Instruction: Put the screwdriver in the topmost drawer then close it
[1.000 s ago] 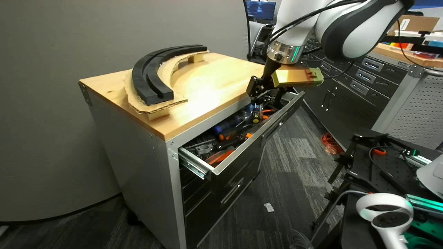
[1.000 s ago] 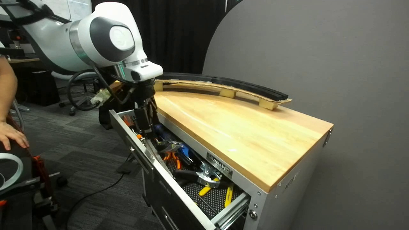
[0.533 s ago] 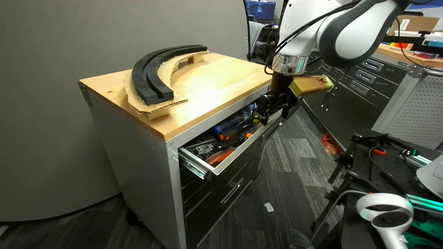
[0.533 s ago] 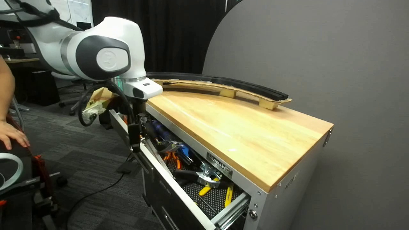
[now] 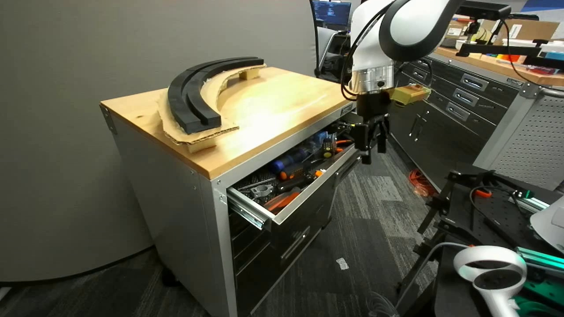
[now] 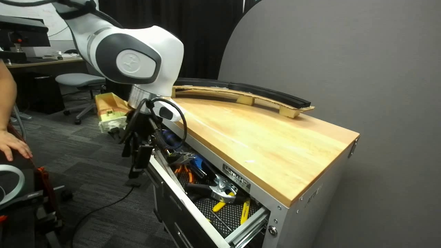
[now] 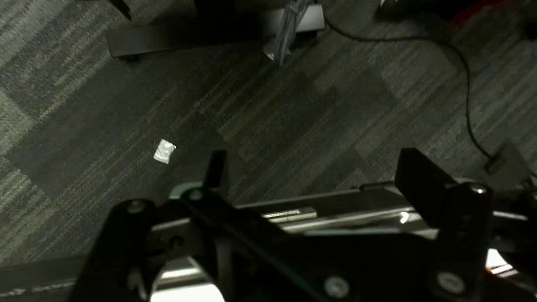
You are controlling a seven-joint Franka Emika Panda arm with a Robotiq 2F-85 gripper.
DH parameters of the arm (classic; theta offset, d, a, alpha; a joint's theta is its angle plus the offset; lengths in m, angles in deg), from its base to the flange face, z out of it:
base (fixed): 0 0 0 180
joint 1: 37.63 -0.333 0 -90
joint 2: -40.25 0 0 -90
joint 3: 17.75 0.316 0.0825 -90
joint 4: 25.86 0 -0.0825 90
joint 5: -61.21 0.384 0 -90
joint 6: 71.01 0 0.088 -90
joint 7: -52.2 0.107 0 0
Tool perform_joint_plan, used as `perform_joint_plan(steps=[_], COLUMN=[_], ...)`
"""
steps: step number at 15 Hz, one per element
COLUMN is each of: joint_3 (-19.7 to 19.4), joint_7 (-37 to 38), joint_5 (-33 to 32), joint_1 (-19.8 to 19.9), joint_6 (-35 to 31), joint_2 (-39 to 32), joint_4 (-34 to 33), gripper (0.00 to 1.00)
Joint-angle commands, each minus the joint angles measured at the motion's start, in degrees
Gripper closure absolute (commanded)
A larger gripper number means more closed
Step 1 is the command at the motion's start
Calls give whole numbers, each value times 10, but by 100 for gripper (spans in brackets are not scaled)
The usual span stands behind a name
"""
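Observation:
The topmost drawer [image 5: 317, 186] is pulled out, and its front rim [image 6: 187, 201] also shows in an exterior view. Several tools lie inside. A black-and-yellow handle [image 5: 327, 148] and a black-and-orange handle [image 5: 291, 171] look like screwdriver handles; I cannot tell which is the task's screwdriver. My gripper [image 5: 373, 154] is open and empty, pointing down just outside the drawer front near its far end. It also hangs outside the front in an exterior view [image 6: 132, 165]. In the wrist view my fingers [image 7: 314, 170] stand wide apart over floor and drawer front. Contact with the drawer is unclear.
A black curved piece [image 5: 189, 97] on cardboard stands on the wooden cabinet top [image 5: 269, 110]. A black bench with a white controller [image 5: 491, 273] stands opposite the drawers. A person's hand [image 6: 13, 148] rests at the side. A cable loops around my wrist.
My gripper has moved out of the drawer, over its front rim, to the outside of the drawer front, and now points down. The drawer has shifted slightly further out.

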Motion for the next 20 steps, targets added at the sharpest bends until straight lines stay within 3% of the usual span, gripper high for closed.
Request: perform_joint_plan(steps=[1,5,10,13,20], joint_3=[-111,-178,-213,-216,-252], joint_7=[21,141,286,326,431], joint_5=[-51,-170,-216,-195,-230], joint_1=[-118,-215,-285,-297,-309], joint_6=[116,76,-31,-83,-201], joint_2=[-8,-28,-41,-15,-27], joint_4=[-39,-36,-34,-30,-51], gripper=[27,60,98,100,100])
